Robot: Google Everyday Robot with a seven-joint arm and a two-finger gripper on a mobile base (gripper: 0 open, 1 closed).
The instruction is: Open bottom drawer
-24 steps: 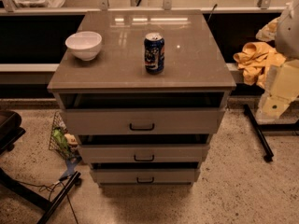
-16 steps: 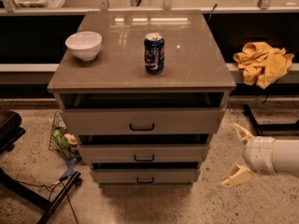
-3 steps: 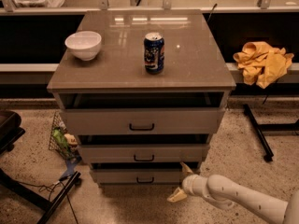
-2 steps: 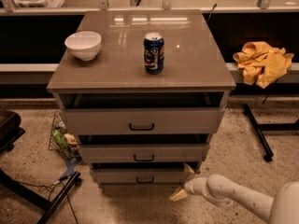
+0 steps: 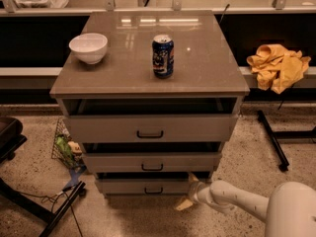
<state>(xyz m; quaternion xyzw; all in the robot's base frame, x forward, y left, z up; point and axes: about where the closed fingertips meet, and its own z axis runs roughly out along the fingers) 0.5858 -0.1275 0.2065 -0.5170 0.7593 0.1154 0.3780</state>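
Observation:
The bottom drawer [image 5: 128, 186] is the lowest of three grey-beige fronts and has a small black bar handle [image 5: 153, 190]. It stands slightly out, like the two drawers above it. My gripper [image 5: 190, 191] is at the drawer's lower right corner, low near the floor. One beige finger [image 5: 193, 177] points up beside the drawer's right end and the other [image 5: 183, 205] points down toward the floor, so the fingers are spread apart. The white arm [image 5: 247, 204] comes in from the lower right. The gripper is right of the handle and holds nothing.
A white bowl [image 5: 88, 47] and a blue soda can [image 5: 162, 56] stand on the cabinet top [image 5: 197, 63]. A yellow cloth [image 5: 277, 65] lies on a ledge at right. Black stand legs [image 5: 270, 138] cross the floor at right, a wire basket [image 5: 65, 146] and black frame [image 5: 59, 209] at left.
The gripper has edged slightly left and up along the bottom drawer's right end over the last second. The drawers have not visibly moved.

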